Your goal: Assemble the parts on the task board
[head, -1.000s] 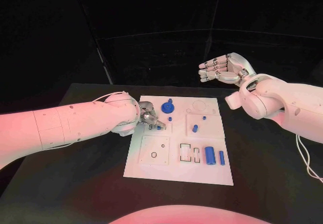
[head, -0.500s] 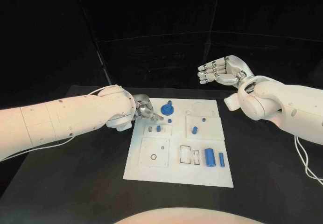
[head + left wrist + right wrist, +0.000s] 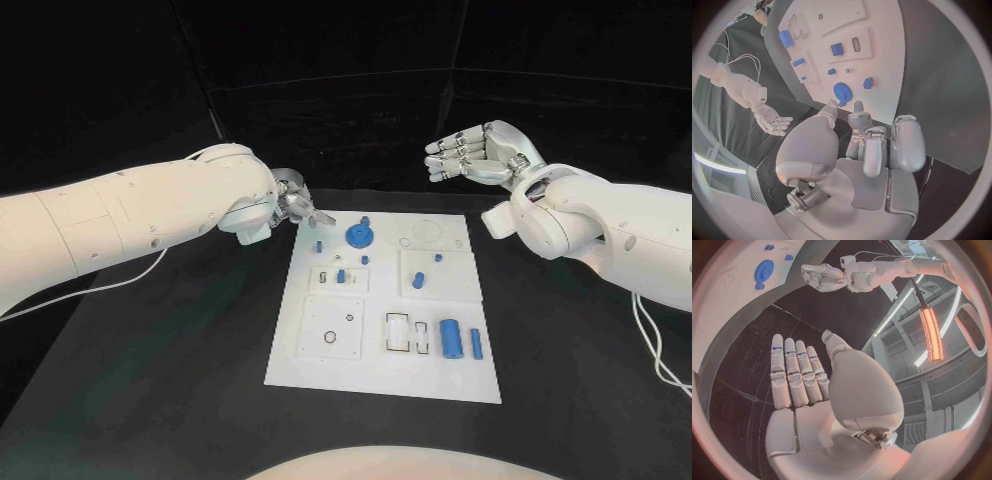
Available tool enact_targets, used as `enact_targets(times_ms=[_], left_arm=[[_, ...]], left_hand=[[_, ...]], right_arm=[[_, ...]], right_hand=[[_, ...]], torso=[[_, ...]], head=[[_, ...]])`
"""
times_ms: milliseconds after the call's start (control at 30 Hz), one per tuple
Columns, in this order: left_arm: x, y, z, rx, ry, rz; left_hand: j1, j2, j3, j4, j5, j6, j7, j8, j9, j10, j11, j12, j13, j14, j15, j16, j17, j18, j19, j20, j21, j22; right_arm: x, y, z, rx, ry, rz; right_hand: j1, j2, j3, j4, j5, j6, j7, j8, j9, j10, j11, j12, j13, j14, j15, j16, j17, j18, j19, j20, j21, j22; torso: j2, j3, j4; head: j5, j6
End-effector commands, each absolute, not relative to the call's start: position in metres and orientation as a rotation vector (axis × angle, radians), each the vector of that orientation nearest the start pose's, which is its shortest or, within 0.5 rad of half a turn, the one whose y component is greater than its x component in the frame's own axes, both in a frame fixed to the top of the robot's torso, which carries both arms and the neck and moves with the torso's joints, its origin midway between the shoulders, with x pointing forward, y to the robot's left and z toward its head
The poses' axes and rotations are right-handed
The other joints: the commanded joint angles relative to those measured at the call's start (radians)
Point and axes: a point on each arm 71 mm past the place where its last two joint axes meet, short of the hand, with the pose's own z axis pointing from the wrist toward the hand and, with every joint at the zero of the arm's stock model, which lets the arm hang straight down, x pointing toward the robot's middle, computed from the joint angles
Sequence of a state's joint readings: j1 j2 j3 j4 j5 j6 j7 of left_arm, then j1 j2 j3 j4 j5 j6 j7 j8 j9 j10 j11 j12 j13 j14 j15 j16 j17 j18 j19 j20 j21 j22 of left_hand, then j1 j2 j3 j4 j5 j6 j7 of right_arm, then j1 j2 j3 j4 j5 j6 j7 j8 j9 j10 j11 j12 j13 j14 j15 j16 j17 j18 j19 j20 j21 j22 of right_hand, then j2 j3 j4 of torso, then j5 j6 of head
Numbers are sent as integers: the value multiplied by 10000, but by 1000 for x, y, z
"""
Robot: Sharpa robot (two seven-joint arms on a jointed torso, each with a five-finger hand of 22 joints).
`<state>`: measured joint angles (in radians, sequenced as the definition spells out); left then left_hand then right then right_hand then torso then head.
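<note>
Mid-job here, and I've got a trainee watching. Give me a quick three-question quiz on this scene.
1. True or false: the right hand holds a blue part.
2. Which hand is nearer the blue gear? A: left hand. B: right hand.
3. Fill in: the white board lies on a table coloured ____.

Key: 1 false; 2 A; 3 black.

head: angled down | wrists: behind hands | shared: task board (image 3: 387,300)

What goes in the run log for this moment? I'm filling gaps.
left hand: empty, over task board | right hand: open, raised | blue gear: on board
</note>
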<state>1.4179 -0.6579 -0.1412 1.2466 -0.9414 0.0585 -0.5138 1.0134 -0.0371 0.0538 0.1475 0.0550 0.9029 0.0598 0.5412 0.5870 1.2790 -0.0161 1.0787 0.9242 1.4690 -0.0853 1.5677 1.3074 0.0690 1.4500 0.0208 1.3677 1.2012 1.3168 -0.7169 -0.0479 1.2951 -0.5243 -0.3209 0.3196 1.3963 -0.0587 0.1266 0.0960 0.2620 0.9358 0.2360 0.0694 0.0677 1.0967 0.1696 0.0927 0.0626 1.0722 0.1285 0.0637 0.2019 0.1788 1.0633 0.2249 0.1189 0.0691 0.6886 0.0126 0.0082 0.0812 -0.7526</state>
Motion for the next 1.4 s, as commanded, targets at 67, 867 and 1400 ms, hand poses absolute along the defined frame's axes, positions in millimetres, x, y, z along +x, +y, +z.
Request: enact_targets(times_ms=[67, 867, 1400], left_arm=[[561, 211, -161, -2747, 22129, -3184], [579, 200, -184, -2128, 22930, -2008], [578, 198, -191, -1457, 23240, -1449]], left_hand=[[118, 32, -95, 24, -15, -77, 28, -74, -43, -51, 38, -44, -21, 1018, 80, 31, 2634, 36, -16, 83, -17, 2], [159, 221, -371, 174, -22, -23, 55, -175, -197, -74, 67, -15, -36, 1018, 113, 31, 2634, 26, -1, 121, 8, 64], [343, 357, -468, 151, -23, 47, 51, -204, -270, -108, 66, -29, -82, 1018, 114, 31, 2634, 34, -13, 129, -10, 42]], right_arm=[[544, -202, -128, 5036, 14521, 12854], [544, -197, -128, 4991, 14561, 12941], [544, -197, -128, 4985, 14603, 12961]], right_hand=[[-26, 80, -66, -4, -6, -97, 7, -50, -13, -64, 28, 52, -3, 30, 24, 22, -28, 26, -4, 82, -59, 2], [-3, 107, -61, -12, 36, -102, 7, -45, -11, -72, 28, 60, -2, 34, 23, 28, -66, 28, -5, 83, -66, 3], [0, 113, -60, -12, 42, -102, 7, -44, -10, -73, 27, 62, -2, 35, 24, 28, -75, 29, -5, 84, -67, 4]], torso=[[5, -5, 4], [-13, -4, 3], [-23, -8, 19]], head=[[23, -15], [82, -67], [70, -82]])
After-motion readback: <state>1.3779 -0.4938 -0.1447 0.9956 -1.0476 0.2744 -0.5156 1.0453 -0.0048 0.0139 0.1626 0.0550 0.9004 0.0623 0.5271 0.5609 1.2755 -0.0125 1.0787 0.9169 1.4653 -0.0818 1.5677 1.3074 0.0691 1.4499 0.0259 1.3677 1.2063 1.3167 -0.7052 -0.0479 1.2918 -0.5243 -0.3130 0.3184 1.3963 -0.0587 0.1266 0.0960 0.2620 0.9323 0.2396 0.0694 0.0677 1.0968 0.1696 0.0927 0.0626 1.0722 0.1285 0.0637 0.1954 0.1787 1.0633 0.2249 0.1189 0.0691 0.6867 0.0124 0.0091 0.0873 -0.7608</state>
